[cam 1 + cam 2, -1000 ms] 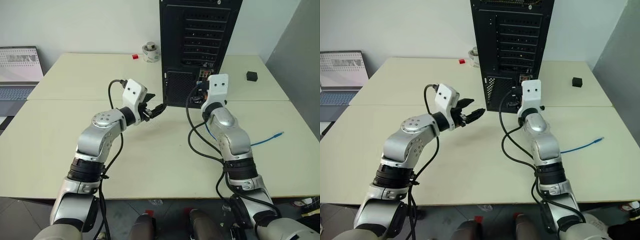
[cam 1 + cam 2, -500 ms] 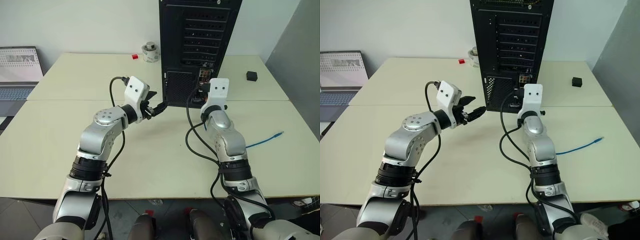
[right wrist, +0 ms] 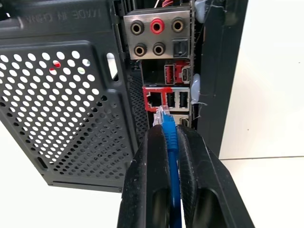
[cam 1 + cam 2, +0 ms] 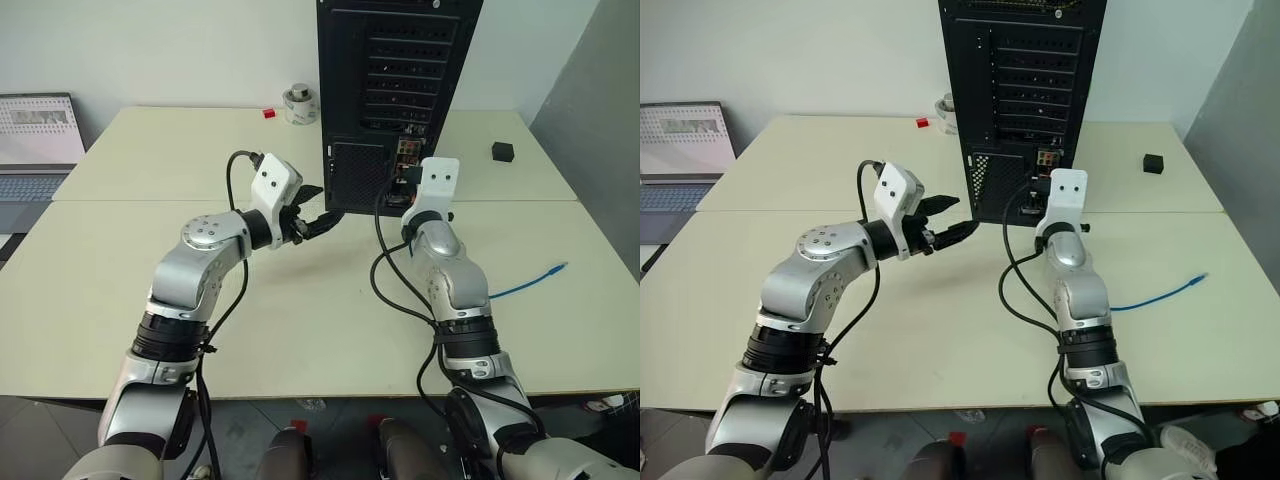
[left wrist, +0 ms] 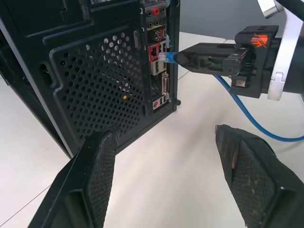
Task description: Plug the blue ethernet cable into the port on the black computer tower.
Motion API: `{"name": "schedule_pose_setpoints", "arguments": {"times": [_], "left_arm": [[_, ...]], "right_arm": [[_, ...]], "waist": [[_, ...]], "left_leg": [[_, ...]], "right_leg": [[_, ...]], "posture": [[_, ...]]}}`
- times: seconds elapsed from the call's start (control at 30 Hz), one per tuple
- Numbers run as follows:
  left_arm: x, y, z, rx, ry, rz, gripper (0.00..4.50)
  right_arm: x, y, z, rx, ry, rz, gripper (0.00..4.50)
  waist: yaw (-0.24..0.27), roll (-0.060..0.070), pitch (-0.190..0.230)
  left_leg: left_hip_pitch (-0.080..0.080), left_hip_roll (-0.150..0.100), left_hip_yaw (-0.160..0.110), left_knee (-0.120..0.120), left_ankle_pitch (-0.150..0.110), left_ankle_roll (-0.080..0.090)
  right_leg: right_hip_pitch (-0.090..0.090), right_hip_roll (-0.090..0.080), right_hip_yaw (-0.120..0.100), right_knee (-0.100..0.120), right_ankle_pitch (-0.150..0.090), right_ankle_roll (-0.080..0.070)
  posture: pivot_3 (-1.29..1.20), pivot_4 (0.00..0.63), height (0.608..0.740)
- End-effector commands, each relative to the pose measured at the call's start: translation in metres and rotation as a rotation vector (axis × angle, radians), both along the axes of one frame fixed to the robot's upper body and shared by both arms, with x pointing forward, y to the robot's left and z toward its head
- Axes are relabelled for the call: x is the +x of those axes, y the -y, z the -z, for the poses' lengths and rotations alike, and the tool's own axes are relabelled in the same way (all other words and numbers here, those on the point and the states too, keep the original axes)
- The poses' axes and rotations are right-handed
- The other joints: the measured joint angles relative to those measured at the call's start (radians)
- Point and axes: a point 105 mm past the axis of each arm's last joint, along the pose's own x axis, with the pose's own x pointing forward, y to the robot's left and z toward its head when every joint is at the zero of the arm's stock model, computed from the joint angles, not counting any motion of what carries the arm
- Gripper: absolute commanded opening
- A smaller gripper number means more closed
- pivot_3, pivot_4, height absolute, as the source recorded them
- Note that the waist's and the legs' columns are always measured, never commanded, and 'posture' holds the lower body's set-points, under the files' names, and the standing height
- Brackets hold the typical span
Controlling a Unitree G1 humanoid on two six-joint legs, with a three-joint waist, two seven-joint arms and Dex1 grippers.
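Head views: black computer tower [image 4: 398,90] stood upright at the far middle of the surface [image 4: 300,310], rear panel facing the robot. Right hand [image 4: 1038,196] was at the connector strip low on that panel; blue ethernet cable [image 4: 530,281] trailed away across the surface to the right. Left hand [image 4: 318,218] hovered beside the mesh grille, fingers spread, holding nothing.

Left wrist view: right hand was clamped on the cable just behind its clear plug [image 5: 164,56], plug tip at the red-framed port block, seemingly not yet seated.

Right wrist view: plug [image 3: 161,115] sat just below the ethernet port [image 3: 154,99], not yet inside. Judged stage: cable grasped and brought up; alignment and insertion remained.

Writing: embossed lettering above the grille, upside down, reading roughly "MADE IN CHINA"; no brand legible.
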Motion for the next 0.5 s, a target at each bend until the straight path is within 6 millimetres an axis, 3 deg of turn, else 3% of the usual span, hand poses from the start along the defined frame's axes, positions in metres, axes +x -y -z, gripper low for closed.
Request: {"name": "schedule_pose_setpoints", "arguments": {"times": [0.03, 0.5], "left_arm": [[-0.0018, 0.0, -0.0117, 0.005, 0.058, 0.012, 3.4], [-0.0025, -0.0002, -0.0097, 0.017, 0.061, 0.013, 3.4]], "right_arm": [[-0.0022, -0.006, -0.0247, 0.021, 0.084, -0.021, 0.0], [0.0017, -0.0082, -0.0261, 0.007, 0.105, -0.027, 0.0]], "waist": [[0.0, 0.0, 0.0], [-0.002, 0.0, 0.0]], "left_leg": [[0.0, 0.0, 0.0, 0.0, 0.0, 0.0], [0.0, 0.0, 0.0, 0.0, 0.0, 0.0]], "right_leg": [[0.0, 0.0, 0.0, 0.0, 0.0, 0.0], [0.0, 0.0, 0.0, 0.0, 0.0, 0.0]], "posture": [[0.0, 0.15, 0.74], [0.0, 0.15, 0.74]]}}
